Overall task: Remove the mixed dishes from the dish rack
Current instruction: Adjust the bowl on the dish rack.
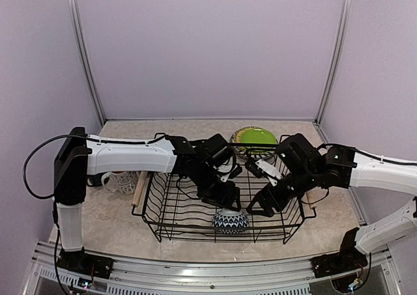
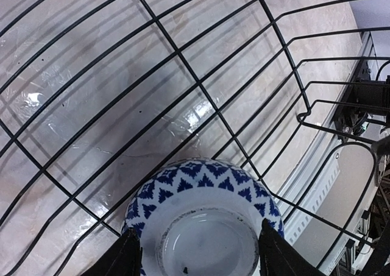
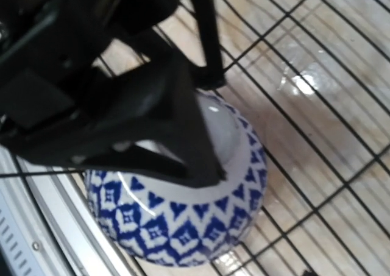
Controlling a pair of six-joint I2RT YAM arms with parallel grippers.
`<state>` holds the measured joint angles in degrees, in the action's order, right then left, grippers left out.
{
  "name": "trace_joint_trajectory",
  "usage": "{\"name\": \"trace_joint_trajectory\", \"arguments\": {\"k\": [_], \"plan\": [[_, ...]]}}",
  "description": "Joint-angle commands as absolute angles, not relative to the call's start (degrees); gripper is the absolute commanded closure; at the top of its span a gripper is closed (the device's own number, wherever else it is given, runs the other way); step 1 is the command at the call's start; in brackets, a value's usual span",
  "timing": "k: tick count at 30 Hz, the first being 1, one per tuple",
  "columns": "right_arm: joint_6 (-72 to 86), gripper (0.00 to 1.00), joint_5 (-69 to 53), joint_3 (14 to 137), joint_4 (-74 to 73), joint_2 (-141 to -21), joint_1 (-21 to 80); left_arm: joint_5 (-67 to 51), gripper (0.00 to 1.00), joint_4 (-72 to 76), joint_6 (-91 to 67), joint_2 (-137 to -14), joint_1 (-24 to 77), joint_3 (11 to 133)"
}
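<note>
A blue-white patterned bowl lies upside down at the front of the black wire dish rack. My left gripper hangs just above it. In the left wrist view the bowl fills the bottom, and the gripper is open, one fingertip on each side of the bowl's foot ring. My right gripper hovers inside the rack, right of the bowl, and looks open and empty. Its wrist view shows the bowl with the left gripper's black fingers over it.
A lime-green plate lies on the table behind the rack. A white patterned cup stands left of the rack, beside its wooden handle. The table's front rail runs close to the rack.
</note>
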<state>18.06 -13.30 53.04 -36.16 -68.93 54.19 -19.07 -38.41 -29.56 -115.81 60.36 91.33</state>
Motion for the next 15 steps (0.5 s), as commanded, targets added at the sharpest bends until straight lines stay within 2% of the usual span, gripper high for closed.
{"name": "trace_joint_trajectory", "arguments": {"k": [1,9,15], "plan": [[18.0,0.31,-16.35,51.89,-32.25,-70.9,54.17,-12.84,0.4,-42.1,-29.51,-118.03,57.7,88.1],[16.98,0.34,-16.4,51.33,-29.18,-74.0,54.8,-12.33,0.42,-40.36,-29.71,-119.15,56.03,87.7],[15.27,0.2,-11.18,52.3,-27.92,-75.69,55.38,-12.58,0.43,-39.41,-29.12,-119.65,55.47,87.1]]}}
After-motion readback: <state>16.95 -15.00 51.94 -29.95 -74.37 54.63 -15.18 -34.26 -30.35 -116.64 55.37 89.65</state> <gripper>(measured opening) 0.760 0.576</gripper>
